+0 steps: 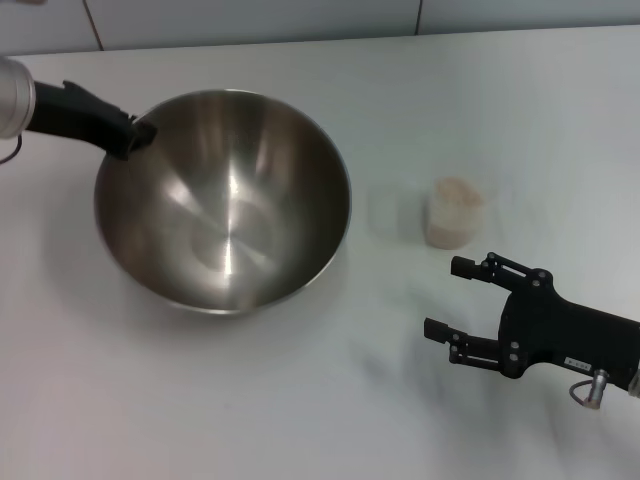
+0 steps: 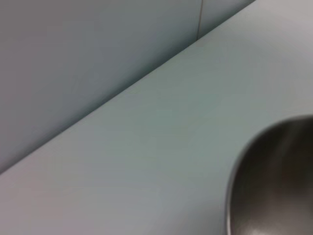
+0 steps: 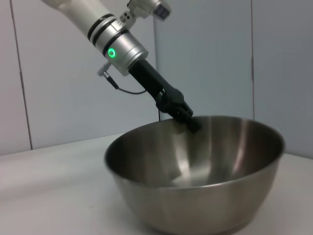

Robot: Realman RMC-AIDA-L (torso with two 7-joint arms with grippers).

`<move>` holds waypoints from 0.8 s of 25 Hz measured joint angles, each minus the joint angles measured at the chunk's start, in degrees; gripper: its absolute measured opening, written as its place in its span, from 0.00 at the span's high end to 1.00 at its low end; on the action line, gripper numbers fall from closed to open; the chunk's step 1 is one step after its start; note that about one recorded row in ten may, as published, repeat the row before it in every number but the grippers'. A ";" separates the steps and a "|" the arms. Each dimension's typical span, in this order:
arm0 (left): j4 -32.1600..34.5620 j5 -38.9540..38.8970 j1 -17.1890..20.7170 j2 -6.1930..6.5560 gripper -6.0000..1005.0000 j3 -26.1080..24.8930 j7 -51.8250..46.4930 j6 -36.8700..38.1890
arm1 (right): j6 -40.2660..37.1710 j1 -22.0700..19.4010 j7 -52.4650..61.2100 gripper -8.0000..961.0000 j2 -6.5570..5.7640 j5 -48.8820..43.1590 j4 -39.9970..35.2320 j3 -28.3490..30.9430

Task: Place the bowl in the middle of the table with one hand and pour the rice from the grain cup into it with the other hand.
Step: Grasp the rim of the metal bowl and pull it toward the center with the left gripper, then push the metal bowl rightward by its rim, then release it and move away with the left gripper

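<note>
The large steel bowl point(image 1: 225, 200) is left of the middle of the white table point(image 1: 300, 400), and no rice shows inside it. My left gripper point(image 1: 135, 135) is shut on the bowl's far-left rim. The right wrist view shows this grip point(image 3: 188, 117) and the bowl point(image 3: 195, 181). Part of the bowl's rim point(image 2: 274, 186) shows in the left wrist view. The small clear grain cup point(image 1: 452, 212), filled with pale rice, stands upright to the right of the bowl. My right gripper point(image 1: 445, 297) is open and empty, on the near side of the cup and apart from it.
A pale wall with panel seams point(image 1: 250, 20) runs along the table's far edge. Bare tabletop lies in front of the bowl and between the bowl and the cup.
</note>
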 joint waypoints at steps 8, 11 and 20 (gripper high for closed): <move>3.24 -1.40 -2.60 -0.22 0.95 -0.15 -1.73 5.20 | 0.01 0.09 0.00 0.17 0.00 0.00 0.00 0.00; 3.11 -2.93 -4.23 -0.34 0.95 0.40 -1.84 6.07 | 0.07 0.14 0.00 0.17 0.00 0.00 0.00 0.00; 2.52 -7.13 -6.72 -0.51 0.94 3.76 -2.30 5.65 | 0.09 0.12 0.00 0.17 0.00 0.00 0.00 0.00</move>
